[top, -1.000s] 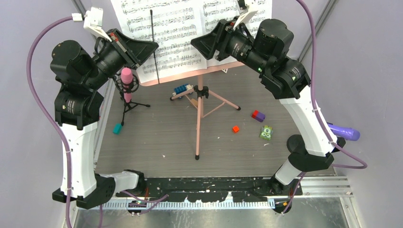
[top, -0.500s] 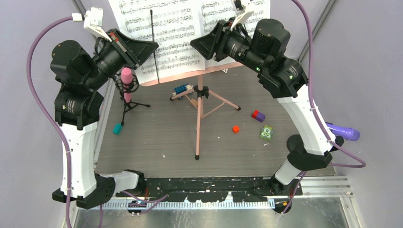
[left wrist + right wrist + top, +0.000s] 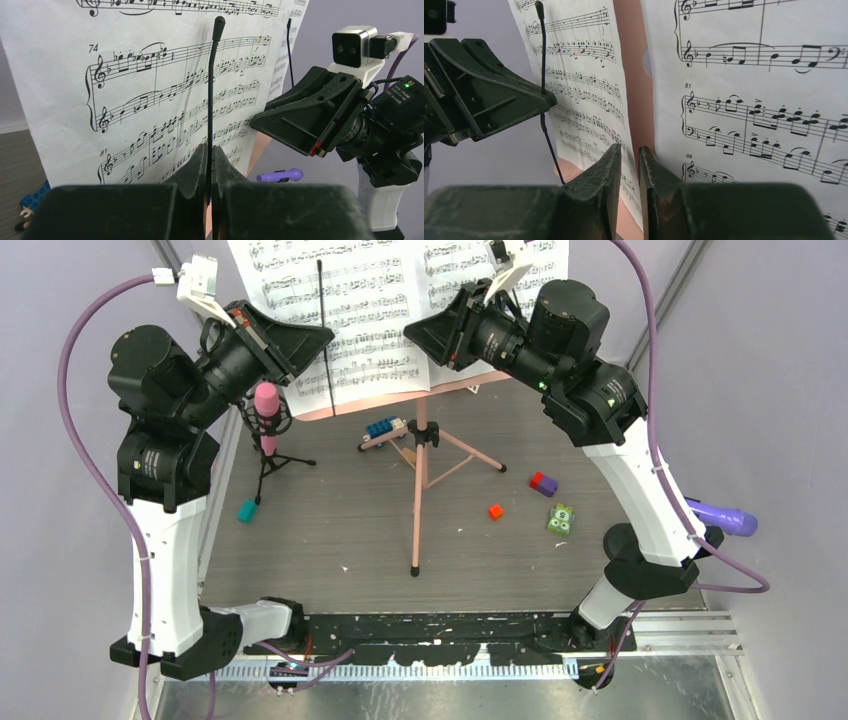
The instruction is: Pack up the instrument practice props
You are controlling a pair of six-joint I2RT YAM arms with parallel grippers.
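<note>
Those white sheet-music pages [image 3: 370,320] propped on the pink perforated music rack [image 3: 630,75] look light, floppy and crease-prone, so I'd pinch an edge; my left gripper [image 3: 210,152] is clamped on the rack's thin black wire page-holder [image 3: 214,75], and my right gripper [image 3: 630,150] sits nearly closed at a page edge, can't tell if it's gripping.

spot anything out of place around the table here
The purple microphone sticks out beyond the dark tabletop's right edge, behind the right arm and clipped in a stand, while the pink microphone sits in its mount at the left.
</note>
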